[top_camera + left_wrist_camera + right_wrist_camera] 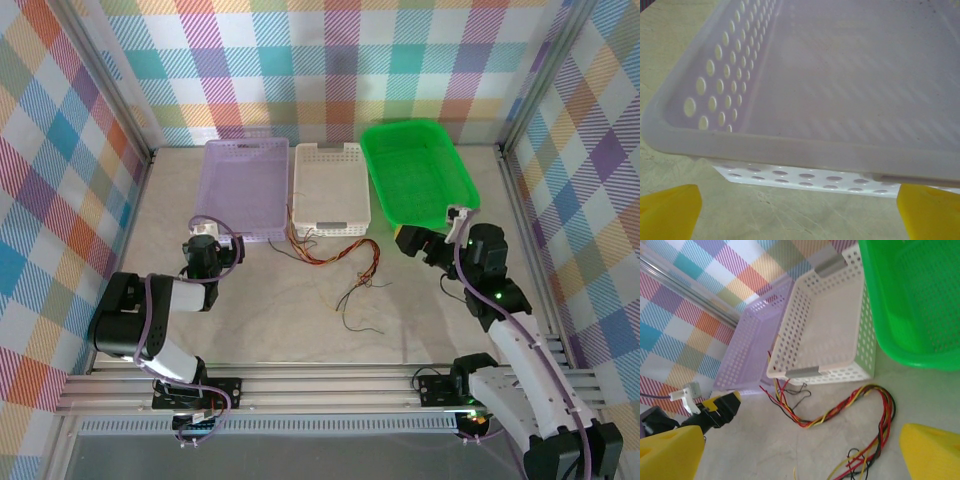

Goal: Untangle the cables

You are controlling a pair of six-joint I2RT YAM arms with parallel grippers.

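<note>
Facing lilac tray [790, 145] rim: left wrist; right wrist catches tangled cables [840, 409].

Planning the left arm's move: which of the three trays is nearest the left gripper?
The lilac perforated tray, leftmost of the row, directly ahead of the left gripper; the white basket and green tray sit farther right.

Left arm [165, 300]: lower left of the top view, elbow folded, wrist pointing up-frame.
Left gripper [800, 215]: jaws spread wide, yellow fingers [667, 212] at both bottom corners of its wrist view.
Right arm [510, 330]: lower right, reaching up-frame and leftward.
Right gripper [800, 455]: jaws wide apart.
</note>
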